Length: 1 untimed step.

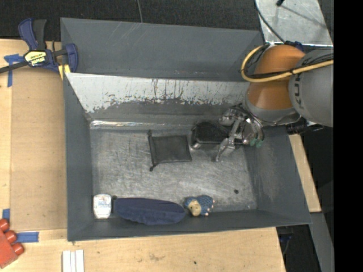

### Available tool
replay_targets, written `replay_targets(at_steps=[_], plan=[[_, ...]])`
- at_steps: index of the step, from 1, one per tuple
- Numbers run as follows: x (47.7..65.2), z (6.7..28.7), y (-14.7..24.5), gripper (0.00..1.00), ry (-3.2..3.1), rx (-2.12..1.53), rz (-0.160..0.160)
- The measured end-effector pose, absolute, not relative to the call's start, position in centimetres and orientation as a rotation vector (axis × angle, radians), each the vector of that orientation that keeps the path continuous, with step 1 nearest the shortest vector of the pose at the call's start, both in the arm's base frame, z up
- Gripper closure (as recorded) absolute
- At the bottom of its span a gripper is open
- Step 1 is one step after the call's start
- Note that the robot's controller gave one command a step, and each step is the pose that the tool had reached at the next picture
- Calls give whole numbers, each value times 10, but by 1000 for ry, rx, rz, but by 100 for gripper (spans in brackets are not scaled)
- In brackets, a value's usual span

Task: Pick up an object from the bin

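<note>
My tool (231, 139) is parked right of centre in the bin (76, 169), and the small dark rounded lump (205, 133) lies just to its left, maybe touching, long side running left-right in frame; honestly I can't tell if the tool's wide or narrow.

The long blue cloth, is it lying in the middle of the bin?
No, the long blue cloth lies against the bin's near wall, between a small white tub and a little toy.
</note>
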<state>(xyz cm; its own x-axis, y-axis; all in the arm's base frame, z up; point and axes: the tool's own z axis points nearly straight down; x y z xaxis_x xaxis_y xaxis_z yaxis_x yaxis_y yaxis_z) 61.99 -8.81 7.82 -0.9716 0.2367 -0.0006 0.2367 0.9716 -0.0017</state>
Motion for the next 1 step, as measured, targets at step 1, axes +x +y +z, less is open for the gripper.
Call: replay_targets(at_steps=[1], plan=[[620,78,-89,0,3119,373,-2]])
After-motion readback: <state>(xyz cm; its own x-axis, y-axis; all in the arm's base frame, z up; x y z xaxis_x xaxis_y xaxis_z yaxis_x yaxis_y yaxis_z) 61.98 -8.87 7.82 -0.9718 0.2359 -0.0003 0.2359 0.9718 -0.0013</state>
